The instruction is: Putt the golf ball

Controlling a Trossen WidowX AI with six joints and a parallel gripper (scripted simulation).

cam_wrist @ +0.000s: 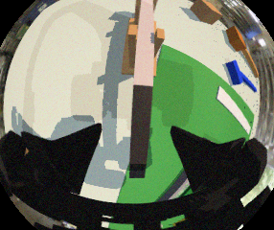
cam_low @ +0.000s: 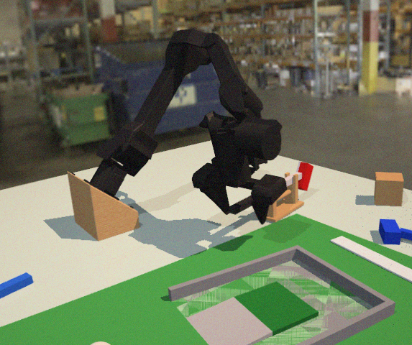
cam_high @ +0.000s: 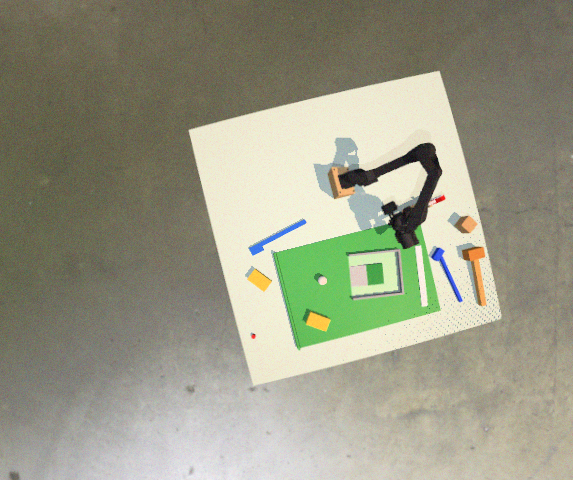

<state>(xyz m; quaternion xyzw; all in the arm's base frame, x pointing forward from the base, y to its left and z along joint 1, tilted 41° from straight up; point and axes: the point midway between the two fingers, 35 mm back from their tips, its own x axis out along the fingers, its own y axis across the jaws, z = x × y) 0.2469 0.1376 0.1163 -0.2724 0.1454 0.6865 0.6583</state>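
The red putter lies across a small wooden stand (cam_low: 284,205) (cam_wrist: 129,52) just behind the green mat (cam_high: 296,279) (cam_low: 124,307). Its red head (cam_high: 437,199) (cam_low: 305,175) points away, with a pale shaft (cam_wrist: 144,45) and a dark handle (cam_wrist: 140,128). My gripper (cam_high: 408,240) (cam_low: 244,208) (cam_wrist: 137,128) is open, with one finger on each side of the dark handle and not touching it. The white golf ball (cam_high: 322,280) (cam_low: 100,343) sits on the mat. The raised green (cam_high: 375,273) (cam_low: 276,306) and its grey ramp (cam_high: 359,275) (cam_low: 228,323) lie inside a grey frame (cam_low: 235,269).
A blue putter (cam_high: 446,273) (cam_low: 403,233), an orange mallet (cam_high: 476,273) and an orange cube (cam_high: 465,223) (cam_low: 388,187) lie to the right. A white strip (cam_high: 421,276) (cam_low: 384,261) lies on the mat's edge. A blue bar (cam_high: 277,236) (cam_low: 1,290) and two yellow blocks (cam_high: 259,279) (cam_high: 317,320) lie to the left.
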